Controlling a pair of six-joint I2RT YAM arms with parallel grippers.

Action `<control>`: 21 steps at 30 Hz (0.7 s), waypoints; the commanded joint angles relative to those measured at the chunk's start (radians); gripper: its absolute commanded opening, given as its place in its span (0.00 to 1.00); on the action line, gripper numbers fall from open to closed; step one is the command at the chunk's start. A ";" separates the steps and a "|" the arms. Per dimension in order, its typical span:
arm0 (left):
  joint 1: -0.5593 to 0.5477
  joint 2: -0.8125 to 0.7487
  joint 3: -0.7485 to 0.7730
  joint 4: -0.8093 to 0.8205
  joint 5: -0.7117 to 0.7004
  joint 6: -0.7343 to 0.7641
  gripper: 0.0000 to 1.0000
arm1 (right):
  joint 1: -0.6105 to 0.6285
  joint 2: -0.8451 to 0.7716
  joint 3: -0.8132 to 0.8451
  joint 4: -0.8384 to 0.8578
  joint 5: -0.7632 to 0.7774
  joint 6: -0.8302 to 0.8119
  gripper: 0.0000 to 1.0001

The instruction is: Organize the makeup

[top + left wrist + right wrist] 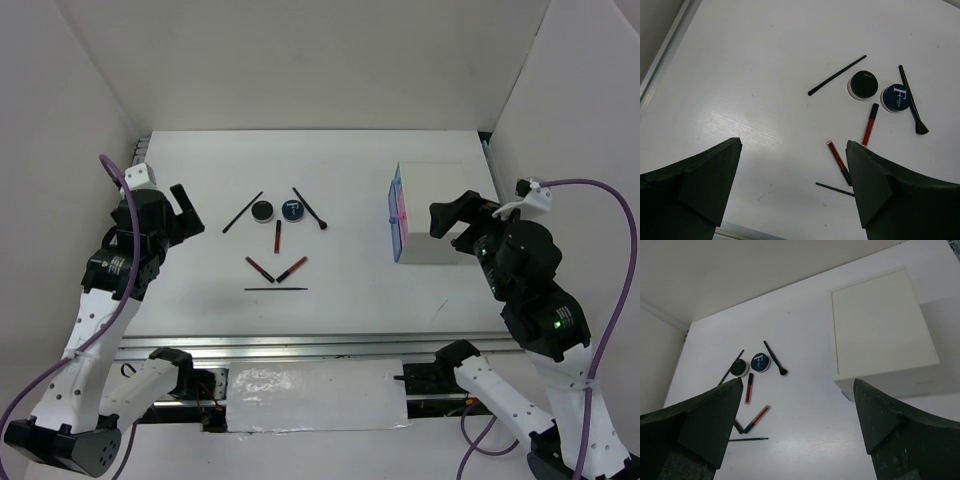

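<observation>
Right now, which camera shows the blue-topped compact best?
Left wrist view: the blue-topped compact sits large, its white letter clear. Right wrist shows the blue-topped compact smaller, letter faint; top external shows the blue-topped compact as a tiny dark disc.

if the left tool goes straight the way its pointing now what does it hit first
Most likely the bare white table: the open left tool aims at a bare patch. The nearest item, a red-and-black stick, lies just off to one side, near one finger. Depth is hard to judge.
</observation>
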 commanded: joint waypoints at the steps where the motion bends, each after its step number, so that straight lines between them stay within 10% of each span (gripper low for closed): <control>1: 0.003 0.002 0.003 0.026 0.006 -0.011 0.99 | 0.003 0.003 -0.005 0.041 0.010 0.000 1.00; 12: 0.003 0.009 -0.009 0.080 0.159 -0.058 0.99 | 0.001 0.020 -0.016 0.070 -0.091 -0.013 1.00; 21: -0.040 0.291 -0.250 0.839 0.866 -0.419 0.99 | 0.003 0.032 -0.146 0.234 -0.367 -0.026 1.00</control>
